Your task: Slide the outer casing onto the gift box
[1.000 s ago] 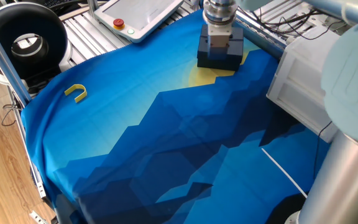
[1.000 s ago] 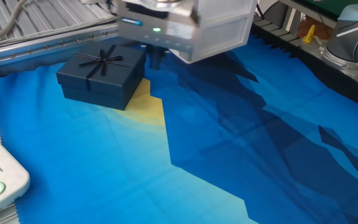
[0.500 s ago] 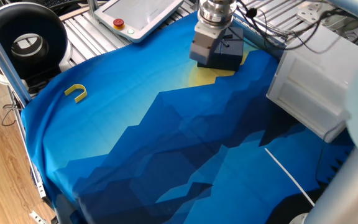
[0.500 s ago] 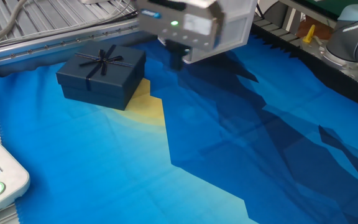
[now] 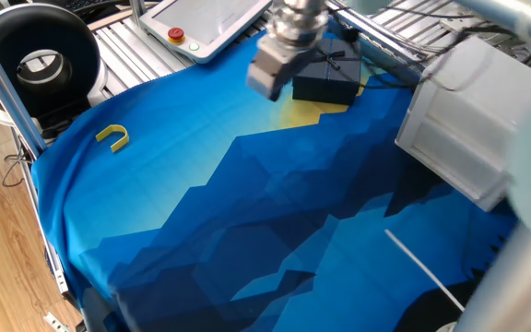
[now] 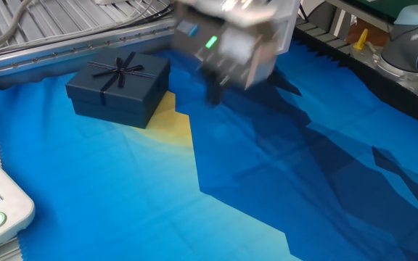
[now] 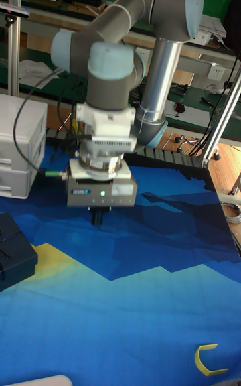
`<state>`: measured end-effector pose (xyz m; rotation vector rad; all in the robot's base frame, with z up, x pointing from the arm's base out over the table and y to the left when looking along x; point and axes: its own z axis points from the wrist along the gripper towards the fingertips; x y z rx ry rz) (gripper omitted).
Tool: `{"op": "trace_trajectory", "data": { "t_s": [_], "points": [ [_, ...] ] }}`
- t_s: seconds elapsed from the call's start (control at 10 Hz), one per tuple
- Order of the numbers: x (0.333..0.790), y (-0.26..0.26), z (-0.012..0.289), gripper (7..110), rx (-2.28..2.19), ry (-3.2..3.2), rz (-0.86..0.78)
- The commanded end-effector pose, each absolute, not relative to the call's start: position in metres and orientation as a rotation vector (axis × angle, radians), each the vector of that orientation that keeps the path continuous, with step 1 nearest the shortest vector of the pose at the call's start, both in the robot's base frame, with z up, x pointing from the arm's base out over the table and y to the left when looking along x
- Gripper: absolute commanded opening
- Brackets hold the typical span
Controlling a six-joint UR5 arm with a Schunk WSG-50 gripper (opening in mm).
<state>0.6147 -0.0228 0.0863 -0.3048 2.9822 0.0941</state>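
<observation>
The outer casing [image 5: 325,78], a dark navy square block with a thin ribbon cross and bow on top [image 6: 118,81], rests at the far edge of the blue cloth on its yellow patch. Only its corner shows at the left edge of the tall view [image 7: 13,255]. The gift box is hidden; no tray shows apart from the casing. My gripper [image 7: 98,217] hangs above the cloth beside the casing, clear of it, blurred by motion in both fixed views [image 5: 270,78] [image 6: 212,90]. Its fingers look pressed together with nothing between them.
A small yellow U-shaped piece [image 5: 113,138] [image 7: 211,361] lies near the cloth's edge. A large white bin [image 5: 468,120] [image 7: 20,145] stands close to the casing. A white touch pendant [image 5: 206,23] and a black ring-shaped unit [image 5: 40,60] sit beyond the cloth.
My gripper has drawn farther away sideways from the casing and still hangs beside it. The casing has not moved.
</observation>
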Motion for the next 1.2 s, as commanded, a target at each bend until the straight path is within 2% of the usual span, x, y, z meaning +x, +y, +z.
{"op": "trace_trajectory", "data": {
  "t_s": [0.0, 0.2, 0.4, 0.7, 1.1],
  "points": [
    [0.657, -0.011, 0.053, 7, -0.249, 2.975, 0.126],
    [0.650, -0.007, 0.053, 7, -0.078, 3.014, 0.167],
    [0.643, -0.034, 0.050, 7, -0.007, 3.053, 0.008],
    [0.625, -0.039, 0.050, 7, -0.064, 3.122, -0.023],
    [0.566, -0.048, 0.112, 7, -0.210, 3.123, 0.087]
  ]
}}
